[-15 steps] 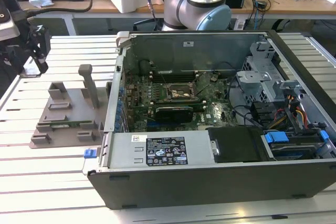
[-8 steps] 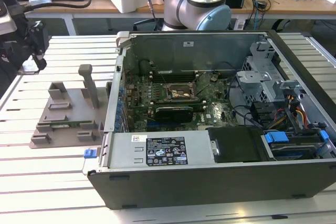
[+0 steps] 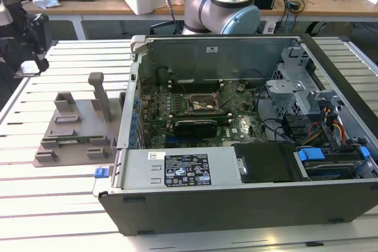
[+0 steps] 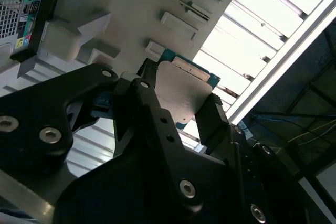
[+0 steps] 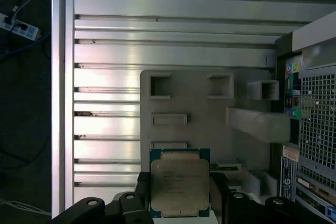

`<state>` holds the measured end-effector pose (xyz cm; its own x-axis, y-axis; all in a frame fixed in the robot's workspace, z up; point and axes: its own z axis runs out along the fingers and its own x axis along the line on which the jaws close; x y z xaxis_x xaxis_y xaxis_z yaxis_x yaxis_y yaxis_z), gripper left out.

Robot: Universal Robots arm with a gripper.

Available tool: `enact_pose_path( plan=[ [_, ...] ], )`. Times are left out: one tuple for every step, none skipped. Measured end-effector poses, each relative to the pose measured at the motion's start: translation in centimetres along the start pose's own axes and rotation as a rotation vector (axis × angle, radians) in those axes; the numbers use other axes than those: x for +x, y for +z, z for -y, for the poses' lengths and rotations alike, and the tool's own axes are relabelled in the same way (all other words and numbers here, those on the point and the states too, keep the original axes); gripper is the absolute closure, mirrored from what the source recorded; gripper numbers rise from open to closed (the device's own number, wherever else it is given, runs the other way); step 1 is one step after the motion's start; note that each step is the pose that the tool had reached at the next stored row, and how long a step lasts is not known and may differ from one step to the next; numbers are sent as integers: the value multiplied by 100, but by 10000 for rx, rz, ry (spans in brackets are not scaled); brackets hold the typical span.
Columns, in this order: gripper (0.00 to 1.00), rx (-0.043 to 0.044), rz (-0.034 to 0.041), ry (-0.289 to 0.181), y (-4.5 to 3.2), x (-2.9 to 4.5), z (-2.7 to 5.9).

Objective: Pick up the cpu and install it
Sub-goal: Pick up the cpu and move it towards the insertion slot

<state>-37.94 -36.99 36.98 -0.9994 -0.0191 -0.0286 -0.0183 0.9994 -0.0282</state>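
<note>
While my fingers (image 5: pixel 219 192) grip the cpu (image 5: pixel 179 179) by two opposite edges, the chip hangs in the air, clear of everything under it. In the first wrist view its silvery-grey metal top faces the camera, framed by a thin blue-green rim, and a black finger presses against each side. In the second wrist view the cpu (image 4: pixel 184 90) is tilted across the picture, with one finger (image 4: pixel 210 121) on one edge and the other finger on the opposite edge, so my hold on it is closed and firm.

Beneath the chip lies a grey holder (image 5: pixel 210 108) with raised blocks and shallow rectangular pockets. It rests flat on the slatted metal counter (image 5: pixel 115 51), whose bright bars run past it. Just beside the holder stands the perforated back of the computer case (image 5: pixel 315 129), with coloured ports along its edge.

In the exterior view the computer case (image 3: pixel 248 205) lies open on the counter (image 3: pixel 53 205), showing the green motherboard (image 3: pixel 245 128) inside. A square socket (image 3: pixel 201 103) with a metal frame sits near the middle of the board, and a black card (image 3: pixel 195 125) lies just in front of it. The holder (image 3: pixel 77 128) sits at the exterior view's left of the case, close to its wall, with a tall grey post rising from it. My arm (image 3: pixel 227 4) stands behind the case, silver and pale blue.
</note>
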Motion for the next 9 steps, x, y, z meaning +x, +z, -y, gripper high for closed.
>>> enact_pose_path(
  plan=[
    [46, 1, 0, 0, -48, -1, 2],
    [46, 1, -1, 0, -69, -2, 2],
    [46, 1, -1, 0, -85, -2, 3],
    [46, 1, 0, 0, -110, -3, 3],
    [46, 1, -1, 1, -143, -4, 4],
    [46, 1, 0, 1, -157, -4, 4],
    [46, 0, -1, 0, -174, -5, 5],
    [46, 1, -1, 0, -197, -6, 6],
    [46, 1, 0, 0, -214, -6, 6]
  ],
)
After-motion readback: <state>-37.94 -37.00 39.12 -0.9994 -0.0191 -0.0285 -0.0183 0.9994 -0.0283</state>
